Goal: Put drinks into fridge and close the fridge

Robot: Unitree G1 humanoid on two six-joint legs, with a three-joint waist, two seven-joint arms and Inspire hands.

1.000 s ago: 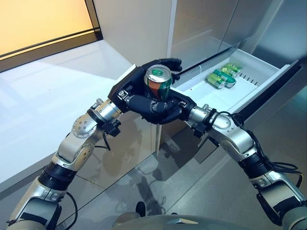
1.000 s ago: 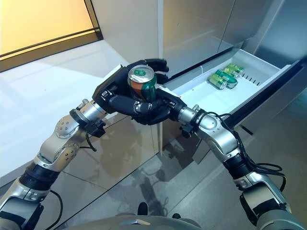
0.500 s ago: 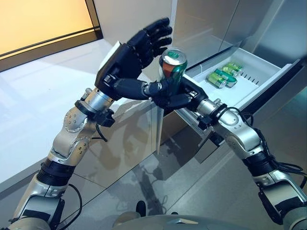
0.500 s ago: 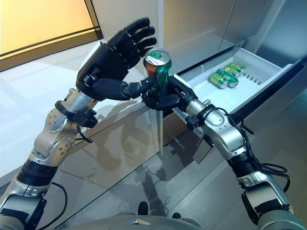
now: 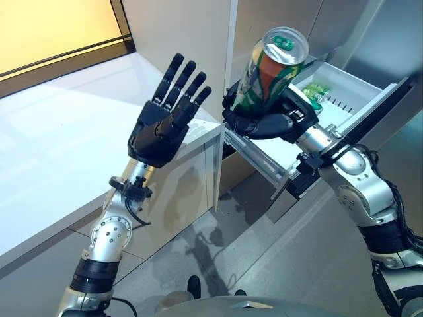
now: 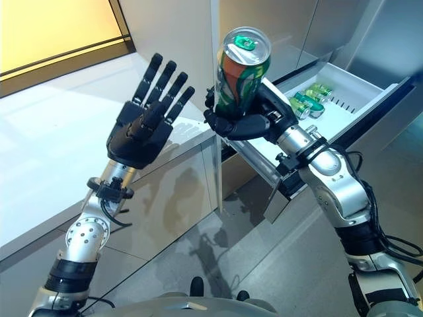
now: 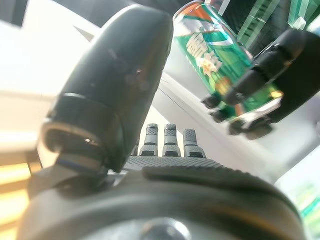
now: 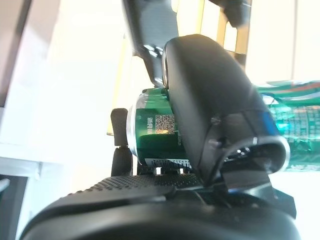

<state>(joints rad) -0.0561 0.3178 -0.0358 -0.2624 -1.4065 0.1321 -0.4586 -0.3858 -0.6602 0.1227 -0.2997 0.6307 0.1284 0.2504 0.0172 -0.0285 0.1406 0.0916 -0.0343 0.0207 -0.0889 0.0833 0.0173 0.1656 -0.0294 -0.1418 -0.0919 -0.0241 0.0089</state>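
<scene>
My right hand (image 5: pixel 274 122) is shut on a green and orange drink can (image 5: pixel 269 68), held upright high above the near end of the open white fridge drawer (image 5: pixel 344 99). The right wrist view shows the can (image 8: pixel 155 132) clasped between thumb and fingers. My left hand (image 5: pixel 165 119) is raised beside it, open, fingers straight and spread, holding nothing. Several green cans (image 6: pixel 307 99) lie in the drawer behind my right hand. The can (image 7: pixel 225 65) also shows in the left wrist view past the left thumb.
A white counter (image 5: pixel 59 145) runs along the left, with a glossy cabinet front (image 5: pixel 178 198) below it. The fridge's grey upper panels (image 5: pixel 291 20) rise behind the drawer. A yellow-lit window (image 5: pixel 53 26) is at the far left.
The can passed from both hands to the right hand alone, which lifted it higher. The left hand let go, drew back left and spread open.
</scene>
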